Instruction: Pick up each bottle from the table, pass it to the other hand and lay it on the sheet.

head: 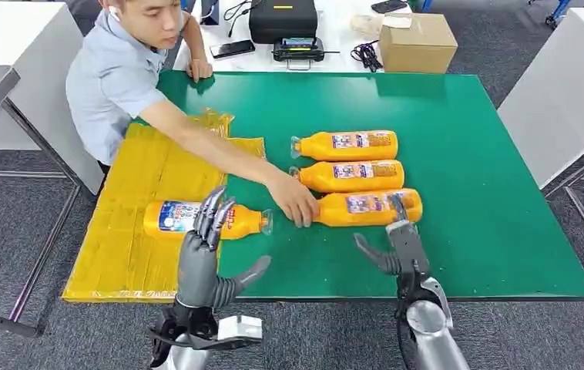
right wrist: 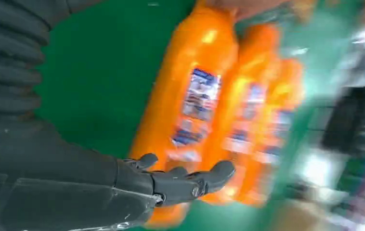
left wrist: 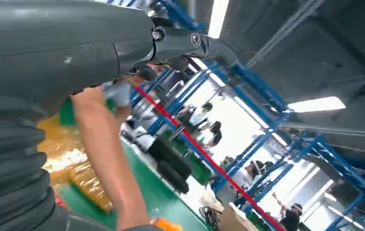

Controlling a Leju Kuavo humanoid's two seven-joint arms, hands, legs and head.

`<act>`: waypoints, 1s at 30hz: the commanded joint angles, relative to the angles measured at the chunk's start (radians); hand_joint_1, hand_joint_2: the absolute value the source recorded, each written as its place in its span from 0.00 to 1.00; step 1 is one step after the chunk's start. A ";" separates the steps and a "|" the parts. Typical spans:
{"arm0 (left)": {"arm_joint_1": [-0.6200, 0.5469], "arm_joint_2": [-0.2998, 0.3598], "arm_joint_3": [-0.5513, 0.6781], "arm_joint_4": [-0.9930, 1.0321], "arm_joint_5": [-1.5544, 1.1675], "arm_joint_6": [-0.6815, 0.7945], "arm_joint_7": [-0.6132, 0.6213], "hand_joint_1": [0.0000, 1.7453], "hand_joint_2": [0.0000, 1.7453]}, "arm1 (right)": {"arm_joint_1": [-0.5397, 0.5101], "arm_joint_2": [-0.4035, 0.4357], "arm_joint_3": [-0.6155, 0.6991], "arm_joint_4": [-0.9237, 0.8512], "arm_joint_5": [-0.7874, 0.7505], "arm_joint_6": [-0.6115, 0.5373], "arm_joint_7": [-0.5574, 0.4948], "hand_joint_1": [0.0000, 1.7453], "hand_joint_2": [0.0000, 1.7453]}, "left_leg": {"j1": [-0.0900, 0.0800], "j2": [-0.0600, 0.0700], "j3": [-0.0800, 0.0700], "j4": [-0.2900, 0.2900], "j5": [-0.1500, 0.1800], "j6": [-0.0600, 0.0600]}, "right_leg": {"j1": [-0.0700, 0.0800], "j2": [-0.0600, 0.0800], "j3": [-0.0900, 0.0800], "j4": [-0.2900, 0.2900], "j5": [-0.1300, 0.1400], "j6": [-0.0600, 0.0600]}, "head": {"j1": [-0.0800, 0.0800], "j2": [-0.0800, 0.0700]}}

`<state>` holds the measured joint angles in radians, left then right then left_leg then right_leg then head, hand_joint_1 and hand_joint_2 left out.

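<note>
Right hand (head: 397,247) spread wide, empty, lower centre-right | nearest bottle (head: 370,207) at person's hand (head: 295,202) | likely rigid, slick, rolls | grip mid-label | left hand (head: 208,254) spread, empty.

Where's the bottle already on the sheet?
Head view, left side: the orange bottle lies on the yellow sheet, cap toward the green table, just beyond the left hand.
</note>
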<state>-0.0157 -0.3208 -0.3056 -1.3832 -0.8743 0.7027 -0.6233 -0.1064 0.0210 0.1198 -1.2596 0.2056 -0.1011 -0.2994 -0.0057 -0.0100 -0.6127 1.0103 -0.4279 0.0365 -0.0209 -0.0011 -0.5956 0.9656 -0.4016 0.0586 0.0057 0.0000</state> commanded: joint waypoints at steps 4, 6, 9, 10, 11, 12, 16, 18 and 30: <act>0.010 -0.028 0.007 0.093 0.027 -0.005 -0.053 0.00 1.00 | -0.058 -0.011 0.074 0.029 0.269 -0.226 -0.095 0.00 1.00 | 0.000 0.001 0.002 0.000 -0.001 -0.001 | 0.001 0.000 0.002 0.000 -0.001 -0.001 | 0.000 0.000; 0.030 -0.028 -0.011 0.045 -0.016 -0.005 -0.014 0.00 1.00 | -0.054 -0.039 0.118 0.031 0.464 -0.337 -0.069 0.00 1.00 | 0.001 0.004 0.007 0.001 -0.004 -0.003 | 0.002 0.003 0.005 0.000 -0.002 -0.003 | -0.001 0.000; 0.041 -0.028 0.010 -0.012 -0.093 -0.005 0.000 0.00 1.00 | -0.049 -0.047 0.129 0.032 0.464 -0.302 -0.063 0.00 1.00 | 0.001 0.003 0.004 0.001 -0.002 -0.001 | 0.001 0.001 0.003 0.000 -0.002 -0.002 | 0.000 0.000; 0.039 -0.028 0.009 -0.009 -0.093 -0.005 0.003 0.00 1.00 | -0.049 -0.061 0.151 0.037 0.533 -0.333 -0.063 0.00 1.00 | 0.002 0.003 0.006 0.001 -0.004 -0.002 | 0.002 0.002 0.005 0.000 -0.003 -0.003 | 0.000 0.000; 0.036 -0.028 0.004 0.000 -0.082 -0.005 0.002 0.00 1.00 | -0.048 -0.064 0.154 0.037 0.553 -0.345 -0.059 0.00 1.00 | 0.001 0.003 0.004 0.001 -0.002 -0.001 | 0.001 0.002 0.003 0.000 -0.001 -0.002 | 0.000 0.000; 0.033 -0.028 0.002 0.003 -0.080 -0.005 0.003 0.00 1.00 | -0.043 -0.071 0.160 0.035 0.582 -0.363 -0.059 0.00 1.00 | 0.001 0.002 0.003 0.000 -0.001 -0.001 | 0.001 0.001 0.002 0.000 -0.001 -0.001 | 0.000 0.000; 0.033 -0.028 0.002 0.003 -0.080 -0.005 0.003 0.00 1.00 | -0.043 -0.071 0.160 0.035 0.582 -0.363 -0.059 0.00 1.00 | 0.001 0.002 0.004 0.000 -0.002 -0.001 | 0.001 0.001 0.004 0.000 -0.002 -0.002 | 0.000 0.000; 0.033 -0.028 0.002 0.003 -0.080 -0.005 0.003 0.00 1.00 | -0.043 -0.071 0.160 0.035 0.582 -0.363 -0.059 0.00 1.00 | 0.000 0.001 0.002 0.000 -0.001 -0.001 | 0.000 0.001 0.001 0.000 0.000 -0.001 | 0.000 0.000; 0.024 -0.028 -0.013 0.028 -0.069 -0.005 0.008 0.00 1.00 | -0.046 -0.102 0.208 0.027 0.706 -0.371 -0.024 0.00 1.00 | 0.001 0.001 0.002 0.000 -0.001 -0.001 | 0.001 0.000 0.002 0.000 -0.001 -0.001 | 0.000 0.000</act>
<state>0.0024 -0.3212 -0.3044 -1.3893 -0.9560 0.7023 -0.6268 -0.1279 -0.0313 0.2544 -1.2493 0.8101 -0.4638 -0.3575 -0.0053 -0.0094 -0.6123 1.0104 -0.4280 0.0364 -0.0205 -0.0008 -0.5960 0.9657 -0.4016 0.0586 0.0053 0.0000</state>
